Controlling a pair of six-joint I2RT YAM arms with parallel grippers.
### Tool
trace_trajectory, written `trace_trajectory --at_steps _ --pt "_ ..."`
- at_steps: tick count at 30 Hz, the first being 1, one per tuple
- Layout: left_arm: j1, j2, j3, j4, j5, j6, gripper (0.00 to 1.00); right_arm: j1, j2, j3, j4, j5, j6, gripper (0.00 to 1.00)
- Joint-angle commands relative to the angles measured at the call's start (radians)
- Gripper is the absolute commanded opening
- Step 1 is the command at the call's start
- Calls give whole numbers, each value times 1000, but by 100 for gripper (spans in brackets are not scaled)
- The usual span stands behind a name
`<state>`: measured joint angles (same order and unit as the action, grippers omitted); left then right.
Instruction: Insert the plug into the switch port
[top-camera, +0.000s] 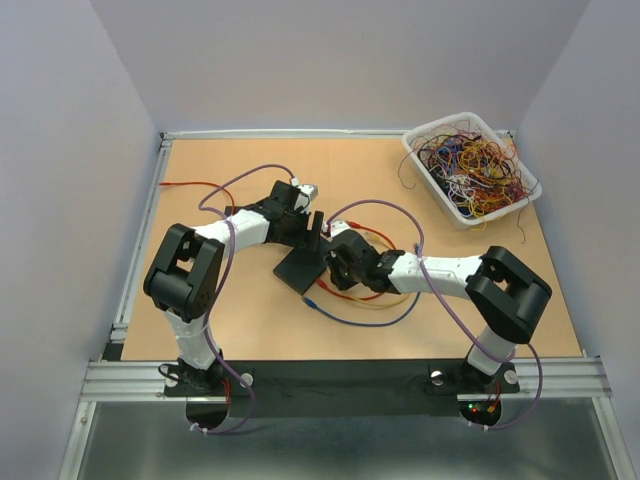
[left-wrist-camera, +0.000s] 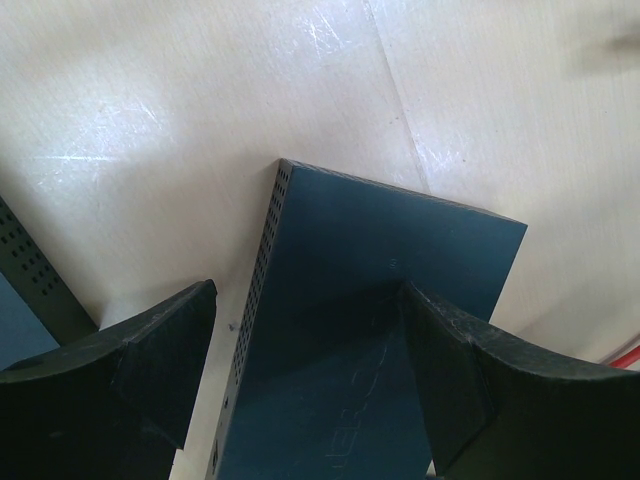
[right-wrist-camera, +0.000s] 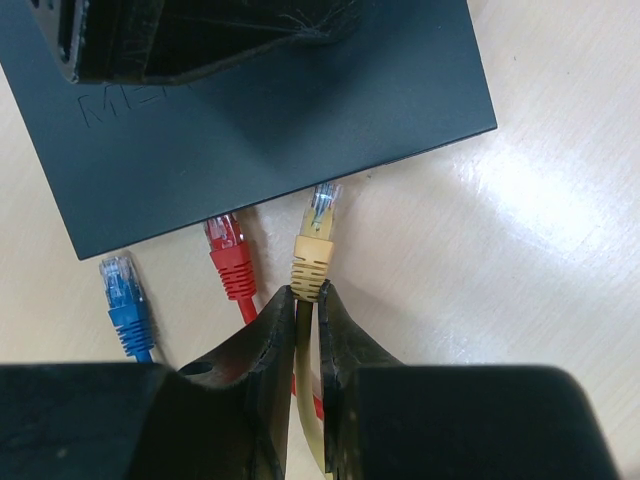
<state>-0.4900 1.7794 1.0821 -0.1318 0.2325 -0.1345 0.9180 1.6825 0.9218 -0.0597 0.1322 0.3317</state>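
Note:
The switch (top-camera: 300, 268) is a flat dark box lying in the middle of the table. My left gripper (top-camera: 305, 232) stands open over its far end. In the left wrist view one finger (left-wrist-camera: 150, 350) hangs beside the switch (left-wrist-camera: 370, 260) with table showing in the gap, and the other finger (left-wrist-camera: 470, 370) is over its top. My right gripper (right-wrist-camera: 306, 297) is shut on the yellow cable just behind the yellow plug (right-wrist-camera: 315, 250). The plug's clear tip sits at the near edge of the switch (right-wrist-camera: 300, 110); the port is hidden under that edge.
A red plug (right-wrist-camera: 230, 255) and a blue plug (right-wrist-camera: 125, 295) lie left of the yellow one, their tips near the same edge. Their cables loop on the table in front (top-camera: 370, 320). A white bin (top-camera: 461, 222) of tangled wires stands at the back right.

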Motion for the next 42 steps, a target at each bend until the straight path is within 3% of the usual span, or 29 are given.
trace_trajectory --at_steps 1,18,42 --pt "-12 5 30 -31 11 19 85 16 -21 28 109 -29 -25 0" --pt "-42 9 27 -32 65 44 85 22 -33 -132 303 -37 -141 0" --pt "-85 40 30 -38 131 72 85 22 -49 -161 366 23 -270 0"
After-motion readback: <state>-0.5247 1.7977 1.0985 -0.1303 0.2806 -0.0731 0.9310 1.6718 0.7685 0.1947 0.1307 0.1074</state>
